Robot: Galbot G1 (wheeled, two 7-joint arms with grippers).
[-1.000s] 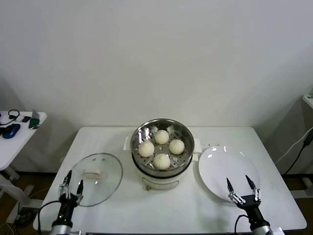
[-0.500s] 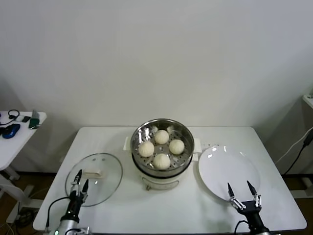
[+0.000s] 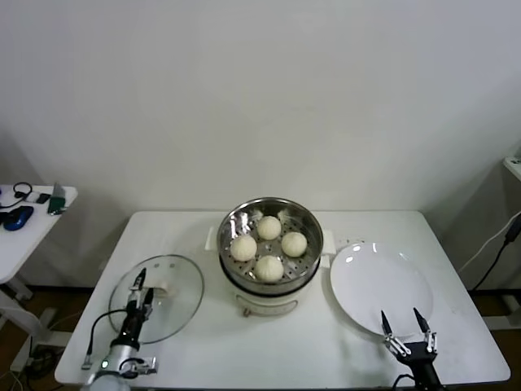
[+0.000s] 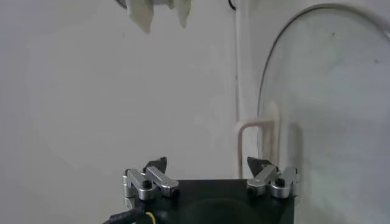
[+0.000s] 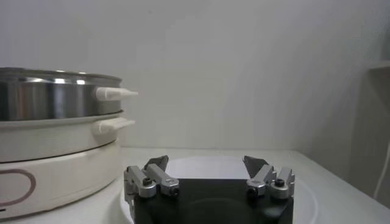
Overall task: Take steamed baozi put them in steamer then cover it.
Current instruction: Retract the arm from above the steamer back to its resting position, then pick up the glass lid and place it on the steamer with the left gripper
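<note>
Clear glass lies closest to my working arm: the cover (image 3: 156, 297) rests flat on the bench (image 3: 203, 350), left of the steamer (image 3: 269, 254), and my left tool (image 3: 139, 287) hangs over its near rim with fingers spread wide and nothing between them. From the left wrist the cream handle (image 4: 259, 143) sits just beyond the fingertips. My right tool (image 3: 406, 327) is also open and empty, parked at the near edge of the white plate (image 3: 379, 285), right of the steamer. Farther back, all four steamed baozi (image 3: 269, 245) already sit on the perforated tray inside the steamer, so I judge that only the covering remains. To do it well I should centre my fingers across the oblong handle's narrow sides, close firmly before lifting, raise the cover level so its metal rim clears the pot's edge, then lower it squarely so the rim seats all round without touching the buns.
</note>
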